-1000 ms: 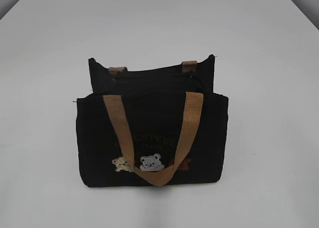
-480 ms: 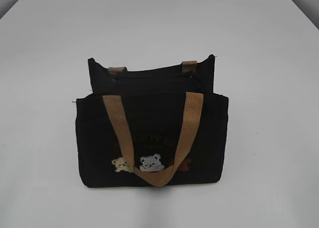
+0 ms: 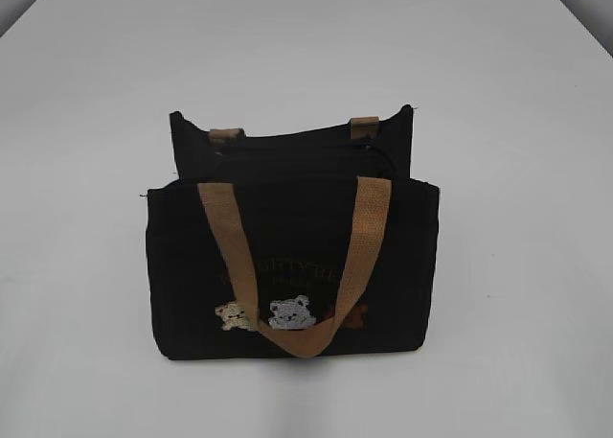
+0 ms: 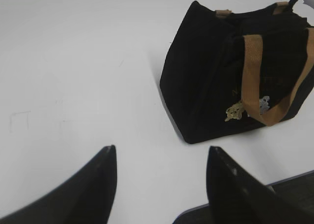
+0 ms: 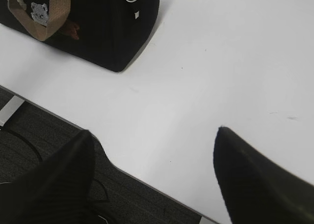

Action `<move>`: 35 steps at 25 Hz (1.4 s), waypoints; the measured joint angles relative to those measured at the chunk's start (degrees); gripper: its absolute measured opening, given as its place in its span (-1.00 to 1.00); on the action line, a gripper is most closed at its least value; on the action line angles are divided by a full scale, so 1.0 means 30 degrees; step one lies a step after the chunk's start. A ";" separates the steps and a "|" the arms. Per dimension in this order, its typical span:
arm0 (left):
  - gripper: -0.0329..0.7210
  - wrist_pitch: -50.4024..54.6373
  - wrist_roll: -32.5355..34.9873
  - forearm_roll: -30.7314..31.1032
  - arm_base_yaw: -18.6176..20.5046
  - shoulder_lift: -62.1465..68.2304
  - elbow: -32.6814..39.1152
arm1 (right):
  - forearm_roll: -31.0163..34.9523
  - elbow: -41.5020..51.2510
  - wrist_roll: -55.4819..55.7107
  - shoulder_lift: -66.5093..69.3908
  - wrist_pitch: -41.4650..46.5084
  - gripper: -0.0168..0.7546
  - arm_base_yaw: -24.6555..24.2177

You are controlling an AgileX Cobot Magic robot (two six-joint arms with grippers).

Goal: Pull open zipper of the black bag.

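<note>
The left gripper (image 4: 159,158) is seen with its dark fingers spread apart and nothing held between them. The right gripper (image 5: 153,138) is likewise spread wide and empty.

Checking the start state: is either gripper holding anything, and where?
Nothing is held. The left gripper and right gripper are open over the table, apart from the black bag.

From the front we look down at a slant on the black bag (image 3: 292,256) standing on the white table (image 3: 517,122). Our 2 wrist cameras hang low near the table's edge, each viewing the same bag (image 4: 216,82) (image 5: 98,28) from opposite ends.
</note>
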 joint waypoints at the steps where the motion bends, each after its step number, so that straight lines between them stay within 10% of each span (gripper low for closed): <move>1: 0.22 0.0000 0.0000 0.0000 0.0000 0.0000 0.0000 | 0.0000 0.0000 0.0000 0.0000 0.0000 0.55 0.0000; 7: 0.12 -0.0020 0.0000 -0.0014 0.0652 0.0000 0.0000 | 0.0035 0.0000 0.0000 0.0000 -0.0041 0.55 -0.0743; 16: -0.09 -0.0034 0.0000 -0.0014 0.5263 0.0000 0.0000 | 0.0053 0.0018 0.0000 -0.0055 -0.0053 0.55 -0.5813; 35: -0.25 -0.0040 0.0000 -0.0020 0.5027 0.0000 0.0000 | 0.0053 0.0040 0.0000 -0.1945 -0.0062 0.55 -0.6213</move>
